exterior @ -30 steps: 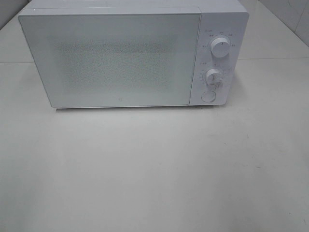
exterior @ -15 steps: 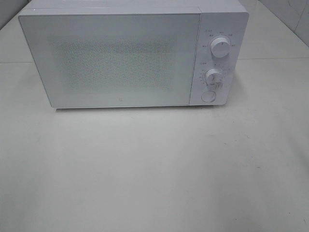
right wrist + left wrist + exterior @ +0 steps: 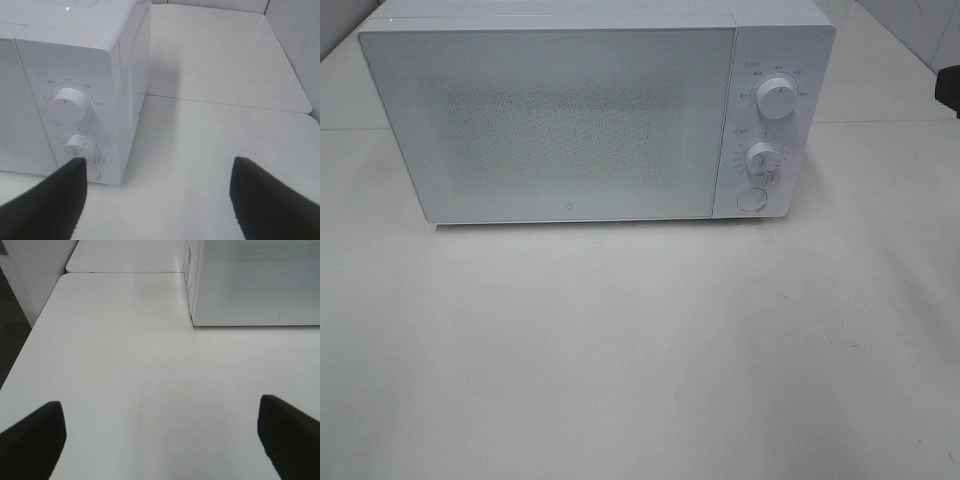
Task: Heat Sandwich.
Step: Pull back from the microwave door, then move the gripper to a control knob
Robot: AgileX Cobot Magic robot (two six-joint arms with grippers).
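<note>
Above the white desk (image 3: 125,365), the left hand (image 3: 160,410) and right hand (image 3: 160,167) hang wide open and empty, facing a shut white microwave (image 3: 570,120). The sandwich shows in no view, and the speckled door (image 3: 550,130) hides anything inside. This is likely the start: the next move calls for pressing the round button (image 3: 751,199) beneath the two dials, probably the door release.

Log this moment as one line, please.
microwave: shut | sandwich: not in view | left gripper: open, empty | right gripper: open, empty
</note>
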